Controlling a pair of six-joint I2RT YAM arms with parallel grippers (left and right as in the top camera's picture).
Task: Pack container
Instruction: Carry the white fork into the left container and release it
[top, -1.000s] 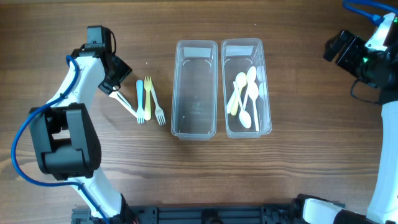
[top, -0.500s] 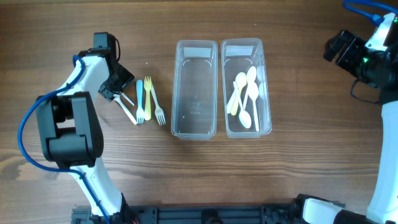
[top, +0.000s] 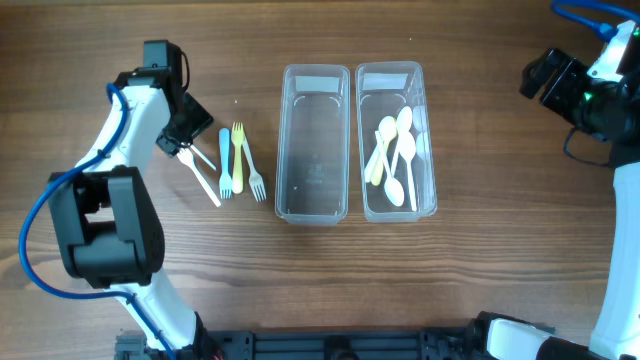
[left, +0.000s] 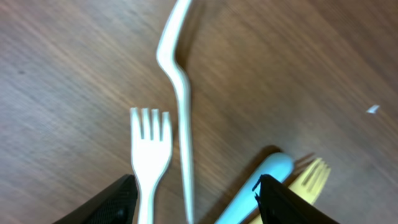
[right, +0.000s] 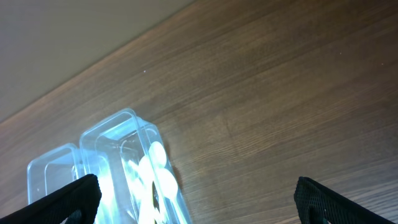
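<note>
My left gripper (top: 180, 138) is open and empty, low over two white forks (top: 203, 173) on the table. In the left wrist view one white fork (left: 149, 152) and a bent white handle (left: 180, 93) lie between my open fingers (left: 196, 208). A blue fork (top: 226, 160), a yellow fork and a white fork (top: 248, 160) lie just right of them; the blue handle (left: 261, 186) and a yellow fork (left: 309, 179) show beside my right finger. The left clear container (top: 315, 75) is empty. The right clear container (top: 390, 72) holds several pale spoons (top: 397, 155). My right gripper (top: 550, 80) is open and empty, raised at the far right.
The right wrist view looks down from a height on the spoon container (right: 118, 134), the spoons (right: 157, 168) and the empty container (right: 46, 171), with bare wood to the right. A small white speck (left: 372, 109) lies on the table.
My left gripper dipped toward the white forks, turned, then drew back a little. The white forks shifted slightly and now lie spread apart. The right arm has not moved.
</note>
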